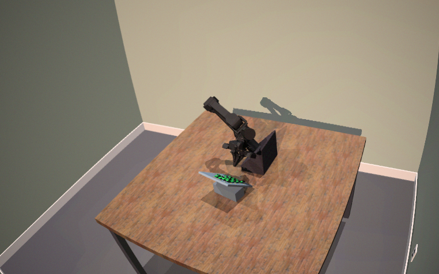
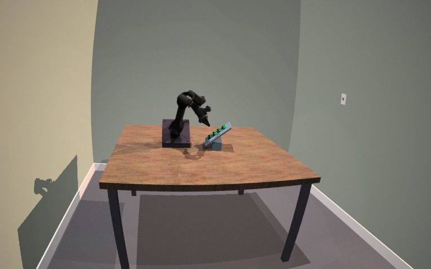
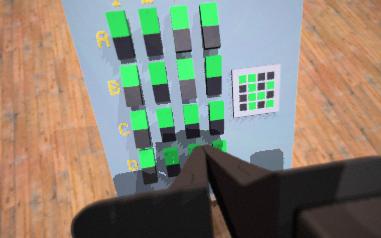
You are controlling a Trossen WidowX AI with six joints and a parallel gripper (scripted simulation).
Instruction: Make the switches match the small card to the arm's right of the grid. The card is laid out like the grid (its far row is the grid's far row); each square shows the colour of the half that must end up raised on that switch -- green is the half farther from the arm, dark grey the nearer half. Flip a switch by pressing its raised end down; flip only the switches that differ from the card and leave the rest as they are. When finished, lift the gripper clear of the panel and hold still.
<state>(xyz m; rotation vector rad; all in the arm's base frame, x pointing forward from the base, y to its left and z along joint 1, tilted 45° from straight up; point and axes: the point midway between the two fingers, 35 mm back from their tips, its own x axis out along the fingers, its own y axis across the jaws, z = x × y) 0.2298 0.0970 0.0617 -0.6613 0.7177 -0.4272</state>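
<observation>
The tilted switch panel (image 3: pixel 259 45) sits on its grey stand mid-table, just in front of the arm, with the small card (image 3: pixel 256 90) at the grid's right. Which halves stand raised I can't read well enough to say what's left. The gripper (image 3: pixel 205 150), pinched shut on nothing, hangs off the panel's near edge, seemingly clear.

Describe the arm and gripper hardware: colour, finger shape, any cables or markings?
The arm is all matte black with chunky rounded joints, on a dark rectangular base plate. The gripper has two dark, brownish, wedge-shaped fingers tapering to a point. No cables or markings visible.
</observation>
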